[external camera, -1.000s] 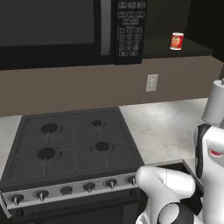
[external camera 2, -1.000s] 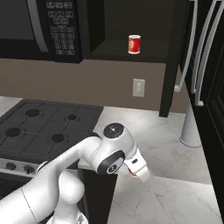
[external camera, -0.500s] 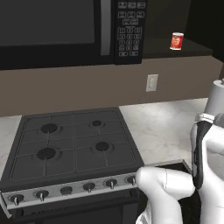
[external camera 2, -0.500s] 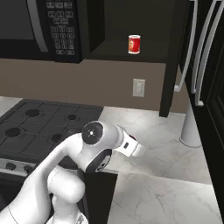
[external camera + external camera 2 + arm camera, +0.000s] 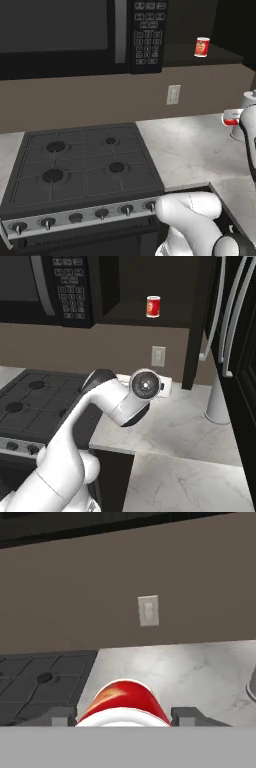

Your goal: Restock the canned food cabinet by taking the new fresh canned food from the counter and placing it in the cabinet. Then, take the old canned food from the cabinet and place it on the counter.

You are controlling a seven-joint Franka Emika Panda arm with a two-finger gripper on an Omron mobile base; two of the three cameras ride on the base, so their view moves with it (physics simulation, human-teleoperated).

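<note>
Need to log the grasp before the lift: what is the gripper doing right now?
Gripper: shut on the new fresh canned food, held between its fingertips above the counter.

Your left base view sits behind and left of the arm, facing forward and down across the stovetop (image 5: 85, 167) toward the back wall. Your right base view looks from behind and right, over the counter (image 5: 180, 428). Both share the microwave (image 5: 80, 35), the wall outlet (image 5: 173, 94) and the cabinet (image 5: 165, 293) shelf. Your hand view sits well above the counter, facing the outlet wall.
</note>
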